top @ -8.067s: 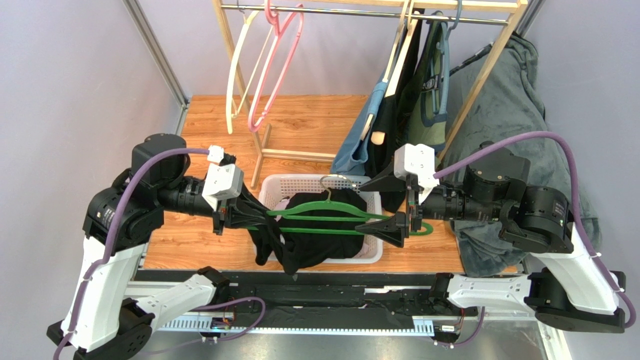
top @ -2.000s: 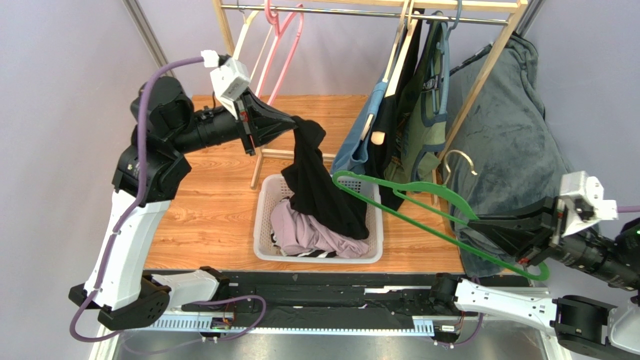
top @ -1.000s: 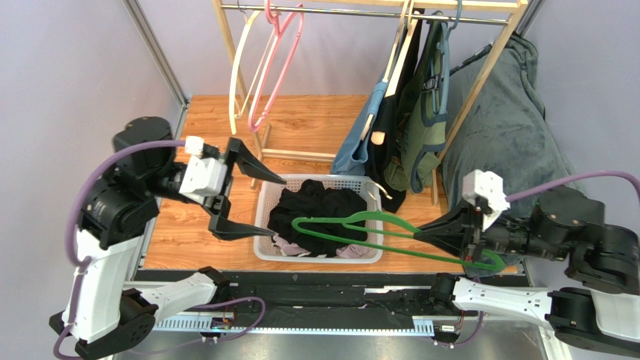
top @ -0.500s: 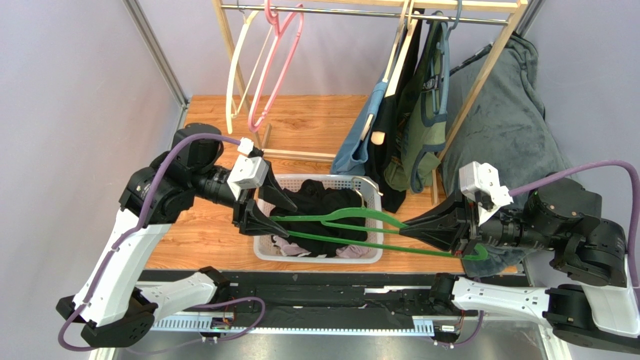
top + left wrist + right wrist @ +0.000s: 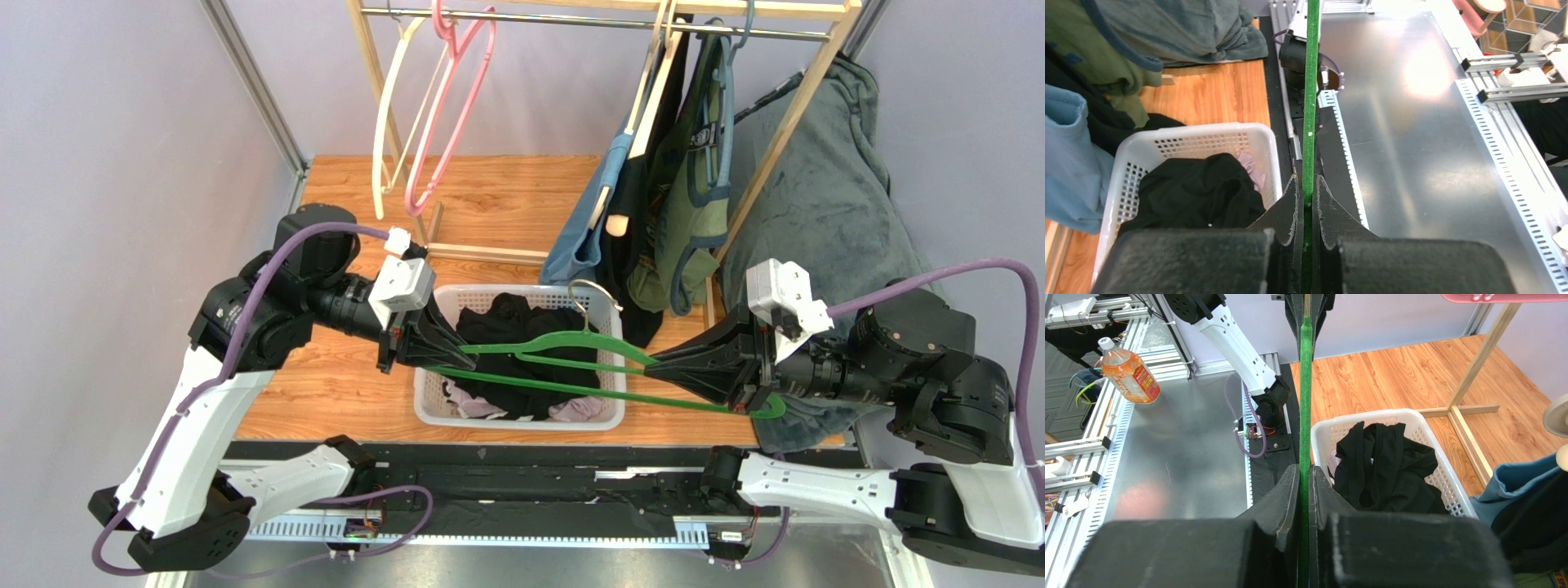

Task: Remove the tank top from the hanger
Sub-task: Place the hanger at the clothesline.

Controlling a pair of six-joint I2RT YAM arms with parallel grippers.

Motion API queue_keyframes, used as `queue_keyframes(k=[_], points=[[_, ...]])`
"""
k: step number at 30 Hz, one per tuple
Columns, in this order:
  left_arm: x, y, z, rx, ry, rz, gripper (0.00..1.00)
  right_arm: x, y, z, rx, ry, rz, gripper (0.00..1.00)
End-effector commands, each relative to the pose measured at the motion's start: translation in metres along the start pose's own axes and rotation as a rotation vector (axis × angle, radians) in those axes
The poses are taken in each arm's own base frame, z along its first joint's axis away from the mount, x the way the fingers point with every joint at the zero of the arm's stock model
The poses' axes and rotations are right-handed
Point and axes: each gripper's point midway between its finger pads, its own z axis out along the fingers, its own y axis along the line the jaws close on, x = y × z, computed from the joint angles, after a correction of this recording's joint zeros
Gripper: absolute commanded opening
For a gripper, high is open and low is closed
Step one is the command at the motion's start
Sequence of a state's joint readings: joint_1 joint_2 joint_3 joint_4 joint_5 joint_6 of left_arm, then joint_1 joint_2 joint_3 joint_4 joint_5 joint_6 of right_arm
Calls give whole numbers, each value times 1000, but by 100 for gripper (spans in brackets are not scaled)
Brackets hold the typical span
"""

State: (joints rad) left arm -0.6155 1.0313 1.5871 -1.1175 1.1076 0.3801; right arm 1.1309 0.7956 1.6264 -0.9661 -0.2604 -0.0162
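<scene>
Two ends of the bare, thin green plastic hanger [image 5: 552, 349] are pinched, the left gripper [image 5: 451, 353] clamping one, the limp black tank top [image 5: 509, 321] crumpled beneath in the white lattice basket [image 5: 613, 410], the right gripper [image 5: 669, 368] clamping the other, so removal looks done and parking the hanger likely comes next.

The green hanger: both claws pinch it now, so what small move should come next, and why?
Probably open the right gripper, leaving the green hanger in the left one. It is bare, the left gripper and right gripper shut on its ends, and the black tank top already lies in the basket.
</scene>
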Motion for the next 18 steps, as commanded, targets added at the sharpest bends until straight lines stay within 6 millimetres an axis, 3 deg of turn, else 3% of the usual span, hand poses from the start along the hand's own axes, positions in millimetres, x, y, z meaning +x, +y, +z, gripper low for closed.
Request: queue_keyframes(k=[1, 5, 6, 7, 12, 14, 15, 18], points=[[-17, 2, -8, -64, -17, 86, 0, -15, -7, -1, 40, -72, -18, 0], [-29, -4, -18, -117, -30, 127, 0, -19, -14, -14, 100, -104, -18, 16], [-32, -8, -21, -124, -37, 146, 0, -21, -20, -20, 141, -121, -15, 28], [-37, -16, -27, -140, -44, 168, 0, -24, -23, -25, 165, -134, -16, 32], [-52, -43, -51, -213, -69, 285, 0, -47, -54, -77, 409, -291, -18, 51], [-57, -49, -62, -279, -80, 318, 0, -52, -64, -94, 489, -340, -12, 53], [-61, -50, -68, -321, -86, 332, 0, -59, -73, -113, 567, -402, 3, 53], [-67, -44, -86, -475, -89, 356, 0, -61, -90, -140, 705, -475, 32, 43]])
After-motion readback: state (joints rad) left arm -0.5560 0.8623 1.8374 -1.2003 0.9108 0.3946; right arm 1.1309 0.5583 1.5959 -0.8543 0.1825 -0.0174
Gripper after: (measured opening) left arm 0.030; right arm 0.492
